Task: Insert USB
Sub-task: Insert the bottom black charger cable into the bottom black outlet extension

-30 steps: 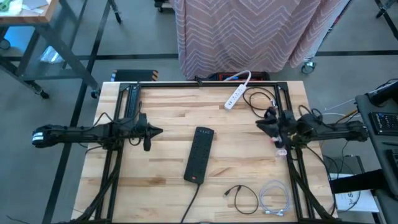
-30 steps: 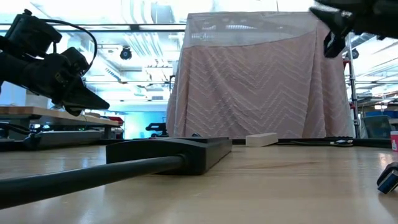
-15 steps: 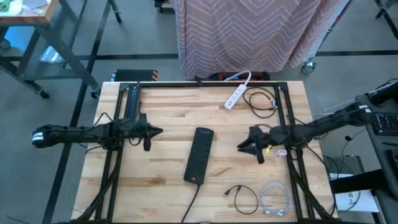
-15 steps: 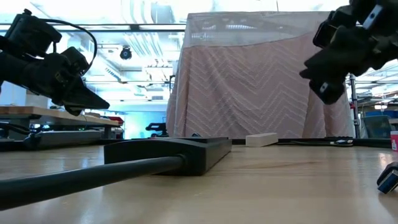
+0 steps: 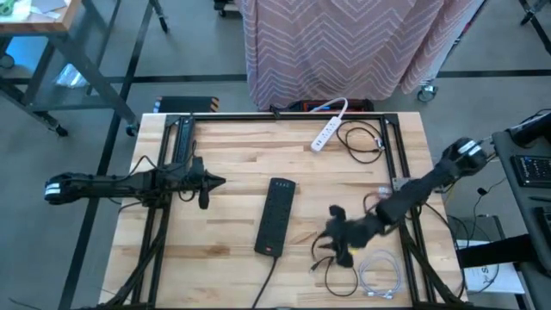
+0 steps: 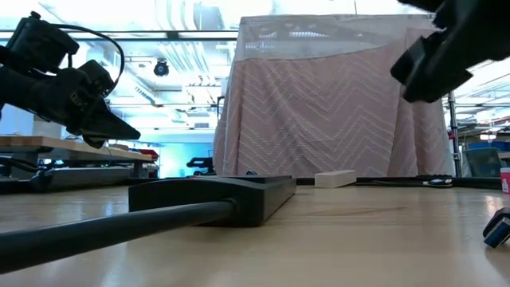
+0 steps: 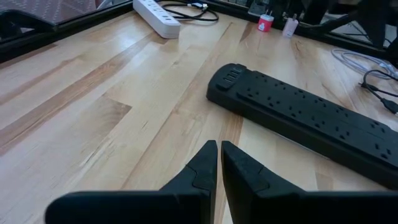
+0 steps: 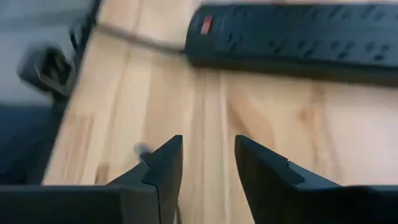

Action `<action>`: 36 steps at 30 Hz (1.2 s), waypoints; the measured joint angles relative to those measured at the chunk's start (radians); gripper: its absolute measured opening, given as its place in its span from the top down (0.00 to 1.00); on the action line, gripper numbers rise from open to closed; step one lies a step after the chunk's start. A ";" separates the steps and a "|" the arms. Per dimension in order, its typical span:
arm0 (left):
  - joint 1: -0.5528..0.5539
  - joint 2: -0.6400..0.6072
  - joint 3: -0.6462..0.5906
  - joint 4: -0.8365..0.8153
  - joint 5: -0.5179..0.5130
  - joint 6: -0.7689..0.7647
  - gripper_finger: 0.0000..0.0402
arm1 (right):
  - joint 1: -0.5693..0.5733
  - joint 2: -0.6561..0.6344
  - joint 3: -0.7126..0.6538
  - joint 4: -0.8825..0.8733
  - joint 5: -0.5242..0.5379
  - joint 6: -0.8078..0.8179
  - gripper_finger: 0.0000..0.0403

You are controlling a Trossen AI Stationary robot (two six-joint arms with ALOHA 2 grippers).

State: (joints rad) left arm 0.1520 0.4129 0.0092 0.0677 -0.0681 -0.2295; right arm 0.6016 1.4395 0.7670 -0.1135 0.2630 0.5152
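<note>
**Right arm low over the black cable, jaws apart**

You had the right gripper (image 5: 337,245) in the lower right of the high view, just beside the black USB cable (image 5: 329,267) and touching nothing that you could make out. Its jaws were spread, with bare wood showing between the fingers (image 8: 158,171). The black power strip (image 5: 275,214) lay at the centre of the table (image 5: 215,258), its cord running off the bottom edge. A coiled white cable (image 5: 379,274) sat right of the black one. You left the left gripper (image 5: 211,182) waiting at centre left, above the table, jaws pressed together. A white power strip (image 5: 325,132) lay at the top centre.
</note>
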 joint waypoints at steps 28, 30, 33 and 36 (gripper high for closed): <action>0.000 0.000 0.000 0.000 0.000 0.000 0.98 | 0.040 0.418 0.264 -0.208 -0.072 -0.174 0.81; 0.000 0.000 0.000 0.000 0.000 0.000 0.98 | 0.036 0.418 0.263 -0.205 -0.070 -0.171 0.86; 0.000 0.000 0.000 0.000 0.000 0.000 0.98 | 0.031 0.419 0.263 -0.205 -0.064 -0.170 0.95; 0.000 0.000 0.000 0.000 0.000 0.000 0.98 | 0.021 0.413 0.275 -0.233 -0.061 -0.184 0.98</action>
State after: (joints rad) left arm 0.1521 0.4129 0.0093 0.0677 -0.0681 -0.2295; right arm 0.6226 1.8521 1.0420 -0.3467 0.2018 0.3309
